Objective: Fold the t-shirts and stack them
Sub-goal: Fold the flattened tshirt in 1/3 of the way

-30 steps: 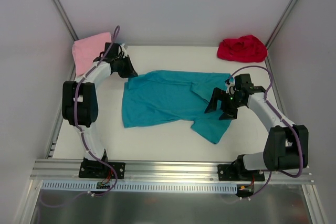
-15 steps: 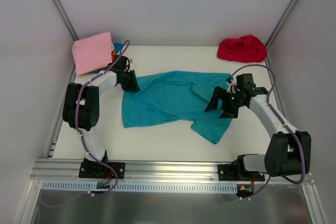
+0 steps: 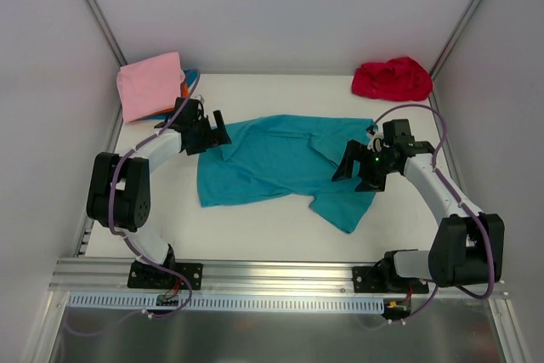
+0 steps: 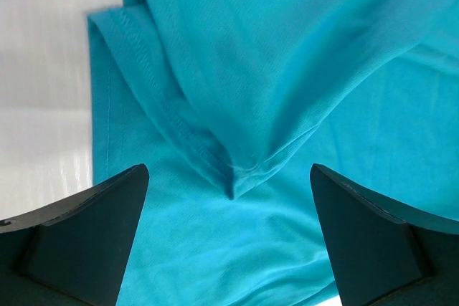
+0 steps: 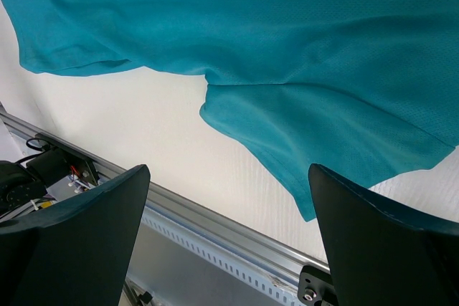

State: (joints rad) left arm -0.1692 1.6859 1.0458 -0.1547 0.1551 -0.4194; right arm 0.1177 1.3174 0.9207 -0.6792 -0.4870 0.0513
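Observation:
A teal t-shirt point(image 3: 272, 159) lies spread and rumpled across the middle of the white table. My left gripper point(image 3: 208, 132) stands open over its far left corner, with a folded hem point(image 4: 229, 170) lying loose between the fingers. My right gripper point(image 3: 353, 169) hovers open above the shirt's right side, and a sleeve point(image 5: 323, 141) shows below it with nothing held. A pink t-shirt point(image 3: 149, 82) lies folded at the far left on top of orange and blue ones point(image 3: 189, 78). A red t-shirt point(image 3: 393, 79) sits bunched at the far right.
Grey walls close in the table on the left, right and back. An aluminium rail point(image 3: 280, 276) with both arm bases runs along the near edge; it also shows in the right wrist view point(image 5: 215, 231).
My left gripper has opened and let go of the teal shirt's corner, after pulling it from near the pink pile toward the near side. The right arm has barely moved.

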